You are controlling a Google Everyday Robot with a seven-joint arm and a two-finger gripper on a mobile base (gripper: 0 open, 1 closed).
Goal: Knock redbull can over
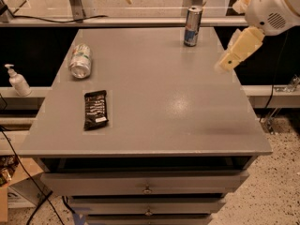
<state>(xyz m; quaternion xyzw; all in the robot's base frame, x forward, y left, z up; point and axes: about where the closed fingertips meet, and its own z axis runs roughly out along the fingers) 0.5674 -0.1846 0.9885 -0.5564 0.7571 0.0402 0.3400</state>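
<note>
The redbull can (192, 26) stood upright at the table's (164, 107) far edge, right of centre, not knocked yet. The gripper (228, 61) hung over the right edge, near it but apart, probably lining up a sideways swipe. It was spread wide. A silver-green can (80, 61) lay on its side and a dark snack bar (95, 109) sat well left, so nothing looked in the way.

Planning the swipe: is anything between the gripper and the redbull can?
Nothing visible. The gripper hangs by the right edge of the table; only bare surface lies between it and the upright redbull can at the back.
</note>
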